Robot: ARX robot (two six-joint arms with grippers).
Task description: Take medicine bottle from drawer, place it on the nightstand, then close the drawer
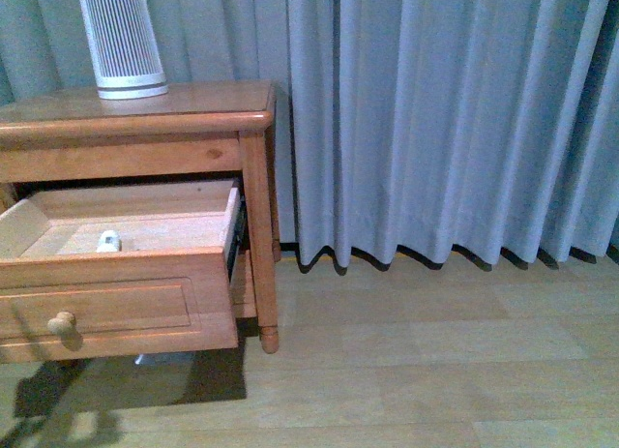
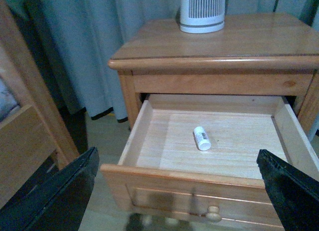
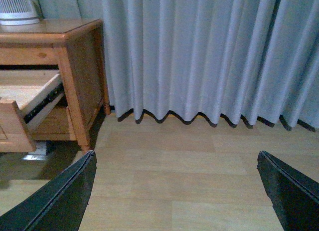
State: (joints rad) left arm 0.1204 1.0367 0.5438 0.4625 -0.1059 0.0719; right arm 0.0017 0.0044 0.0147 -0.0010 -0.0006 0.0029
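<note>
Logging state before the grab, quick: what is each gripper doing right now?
Left gripper: open, holding nothing.
Right gripper: open, holding nothing.

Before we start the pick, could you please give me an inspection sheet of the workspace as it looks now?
Surface: nightstand top glossy, bearing only a white slatted device toward its back.
Job's things: drawer pulled open; medicine bottle lying on its side on the drawer bottom, clear of the walls.
Clutter: nothing seen.
Grippers: left gripper open, empty, facing the open drawer; right gripper open, empty, facing the floor.
Cables: nothing seen.
Surroundings: grey curtain, wooden floor, wooden frame post beside the nightstand.
</note>
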